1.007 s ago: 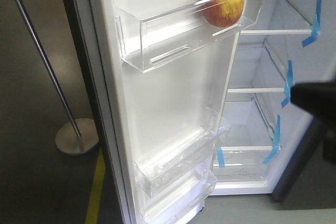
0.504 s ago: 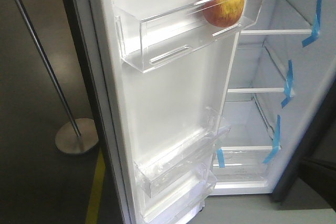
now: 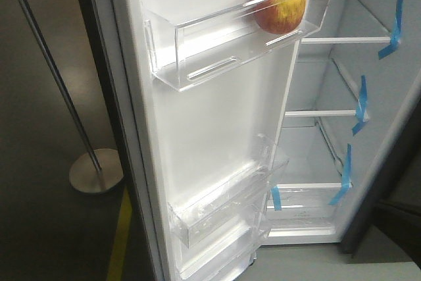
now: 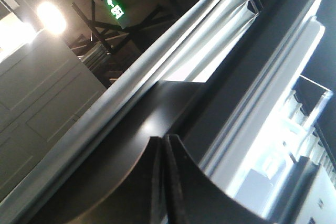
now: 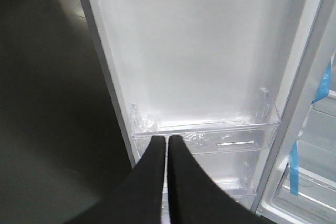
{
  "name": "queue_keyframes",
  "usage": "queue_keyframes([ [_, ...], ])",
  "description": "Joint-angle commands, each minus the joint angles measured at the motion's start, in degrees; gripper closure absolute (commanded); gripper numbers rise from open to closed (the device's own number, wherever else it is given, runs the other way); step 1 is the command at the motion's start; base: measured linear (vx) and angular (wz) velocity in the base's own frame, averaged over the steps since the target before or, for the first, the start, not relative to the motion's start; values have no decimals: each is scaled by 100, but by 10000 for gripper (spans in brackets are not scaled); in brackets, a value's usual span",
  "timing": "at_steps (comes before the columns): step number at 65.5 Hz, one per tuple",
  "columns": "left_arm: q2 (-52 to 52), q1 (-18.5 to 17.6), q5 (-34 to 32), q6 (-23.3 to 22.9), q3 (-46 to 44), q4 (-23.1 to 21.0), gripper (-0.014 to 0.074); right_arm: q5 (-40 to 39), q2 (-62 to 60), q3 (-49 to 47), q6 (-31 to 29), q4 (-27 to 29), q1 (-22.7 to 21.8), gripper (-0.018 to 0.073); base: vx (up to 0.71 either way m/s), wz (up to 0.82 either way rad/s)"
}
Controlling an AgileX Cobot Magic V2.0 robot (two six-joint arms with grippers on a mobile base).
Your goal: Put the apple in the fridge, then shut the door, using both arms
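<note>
Now, starting left of the door (image 3: 217, 116), a metal stand (image 3: 95, 170) is standing well apart from it on the dark floor, so it is not getting in the way of the swing. The door itself is hanging wide open, its white inner face turning towards you. The apple (image 3: 279, 6) is sitting in the door's upper bin (image 3: 197, 57), at the end nearest the hinge. Right of the door, the fridge (image 3: 329, 149) is showing bare shelves.

So the placing step is looking done to me, and you are moving into the closing step.

Your left gripper (image 4: 163, 141) is showing its fingers pressed together and holding nothing. It is pointing up along a dark panel, and I cannot tell how near the door's outer face it is. Your right gripper (image 5: 167, 141) is also pressed together and empty, hovering well back from the door's lower bin (image 5: 210, 129).

For the next move, you are probably needing one arm behind the door's free edge, pushing on the grey outside. The right arm is likely needing to clear the inner side first, or the door could pinch it.
</note>
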Motion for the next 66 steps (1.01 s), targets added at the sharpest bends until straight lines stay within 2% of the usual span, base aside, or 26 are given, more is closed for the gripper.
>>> queue_keyframes([
  [1,923,-24,-526,-128,-748,1,603,-254,34,-133,-13,208,-15,561,0,0],
  [7,1801,-24,-668,-596,-1451,322,585,-272,34,-133,-13,208,-15,562,0,0],
  [12,2450,-24,-770,-1157,-2034,1035,547,-278,34,-133,-13,208,-15,562,0,0],
  [16,2947,-24,-871,-1782,-2508,1499,499,-273,34,-133,-13,208,-15,562,0,0],
  [19,3326,-24,-926,-2202,-2887,1819,453,-266,34,-133,-13,208,-15,562,0,0],
  [23,3794,-24,-926,-2646,-3377,2034,385,-258,34,-133,-13,208,-15,562,0,0],
  [29,4426,-24,-926,-3122,-4073,2342,276,-271,34,-133,-29,208,-15,562,0,0],
  [37,5080,-24,-1025,-3804,-4807,3053,171,-455,34,-133,-29,213,-15,562,0,0],
  [46,5749,-27,-1458,-4840,-5515,3997,143,-504,34,-133,-29,236,-15,562,0,0],
  [55,6296,-27,-1785,-5732,-6113,4764,143,-505,34,-133,-29,279,-15,562,0,0],
  [66,6571,-70,-2490,-5818,-6546,4949,143,-516,34,-133,-29,268,-15,562,0,0],
])
